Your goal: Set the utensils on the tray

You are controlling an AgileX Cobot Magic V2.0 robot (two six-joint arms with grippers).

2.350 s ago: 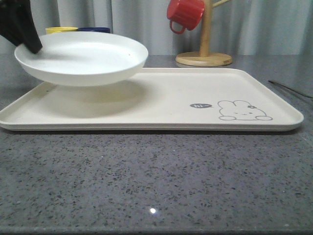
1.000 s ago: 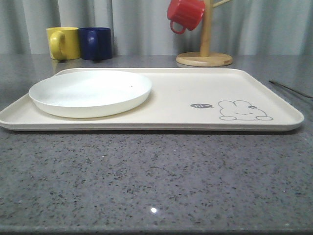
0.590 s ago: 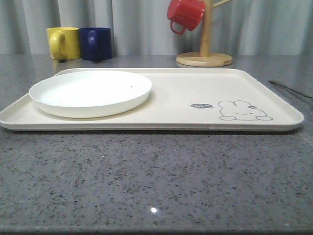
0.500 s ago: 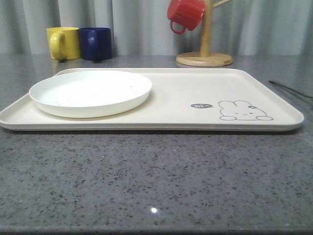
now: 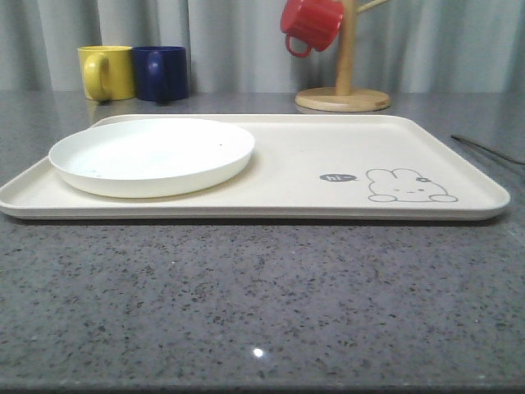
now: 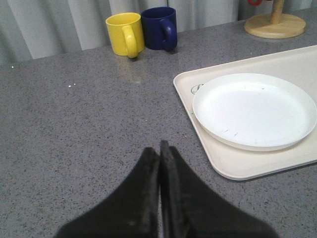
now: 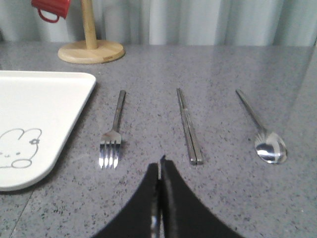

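Observation:
The cream tray [image 5: 287, 156] with its rabbit drawing lies across the table, and a round white plate [image 5: 152, 154] sits on its left part. In the right wrist view a fork [image 7: 113, 133], a pair of chopsticks [image 7: 188, 126] and a spoon [image 7: 261, 130] lie side by side on the grey counter, just right of the tray's corner [image 7: 74, 106]. My right gripper [image 7: 160, 166] is shut and empty, hovering short of the fork and chopsticks. My left gripper [image 6: 159, 148] is shut and empty over bare counter, beside the tray's left edge [image 6: 198, 124].
A yellow mug [image 5: 107, 72] and a dark blue mug [image 5: 161, 73] stand at the back left. A wooden mug tree [image 5: 343, 89] with a red mug [image 5: 310, 25] stands behind the tray. A thin utensil handle [image 5: 486, 148] shows at the far right of the front view.
The plate, held above the tray by the left gripper earlier, now rests on the tray's left part. The gripper has left the front view. It has risen and moved sideways.

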